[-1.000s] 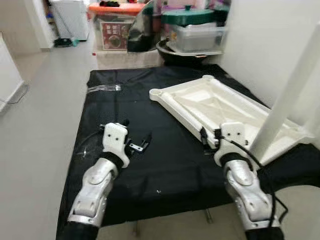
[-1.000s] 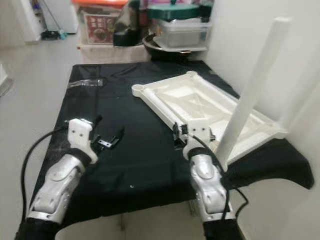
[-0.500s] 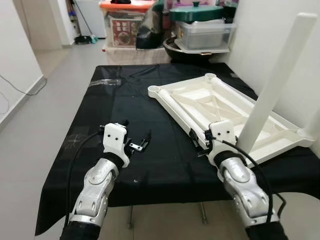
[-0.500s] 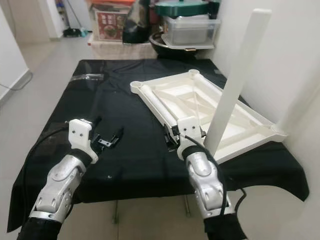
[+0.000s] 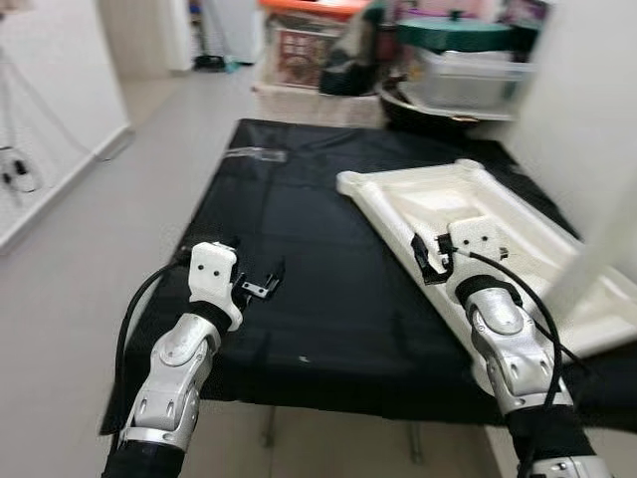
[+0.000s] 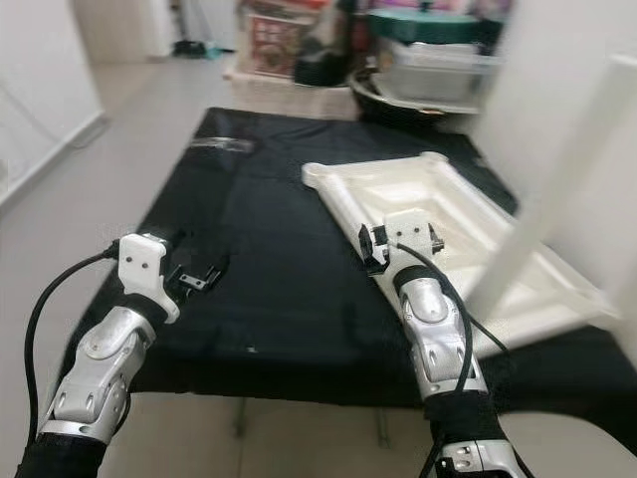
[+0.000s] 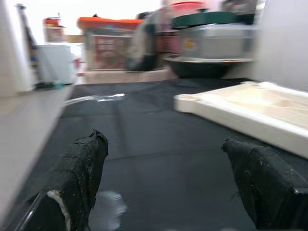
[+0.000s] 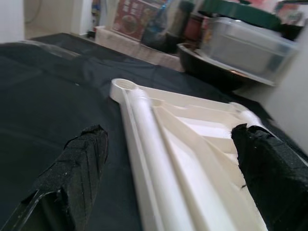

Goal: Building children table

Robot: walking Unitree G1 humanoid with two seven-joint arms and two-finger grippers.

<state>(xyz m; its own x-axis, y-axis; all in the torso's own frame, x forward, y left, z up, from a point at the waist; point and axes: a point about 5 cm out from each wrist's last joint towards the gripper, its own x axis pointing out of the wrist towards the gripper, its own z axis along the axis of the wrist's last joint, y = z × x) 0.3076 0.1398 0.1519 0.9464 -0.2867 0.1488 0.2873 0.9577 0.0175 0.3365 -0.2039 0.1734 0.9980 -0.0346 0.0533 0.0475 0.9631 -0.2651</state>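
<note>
The left hand point(image 5: 255, 288) hovers low over the bare near-left part of the black cloth-covered table point(image 5: 318, 249), its two black fingers point(image 7: 79, 173) spread wide with nothing between them; it looks parked out of the way, not working.

Further right lies the task's thing, the white plastic children's tabletop point(image 5: 478, 224), upside down on the right half of the cloth, its ribbed underside up and a round leg socket point(image 8: 124, 85) open at the far corner. Lying this way, the sockets face up to receive legs. One long white table leg point(image 6: 557, 189) already stands upright at the near-right corner, blurred in both eye views.

The right hand point(image 5: 430, 257) is over the tabletop's near-left edge, fingers point(image 8: 79, 166) wide apart and empty; in its wrist view they straddle a white rounded bar point(image 8: 154, 144) lying along that edge, likely another leg to pick up, though I cannot be sure.

The black cloth drapes over the table's edges. Pale grey floor point(image 5: 119, 199) runs along the left, a white wall point(image 6: 577, 40) rises on the right, and beyond the table's far end are stacked storage boxes point(image 5: 304, 45), one with an orange lid, and a clear tub point(image 5: 463, 65) with a green lid.
</note>
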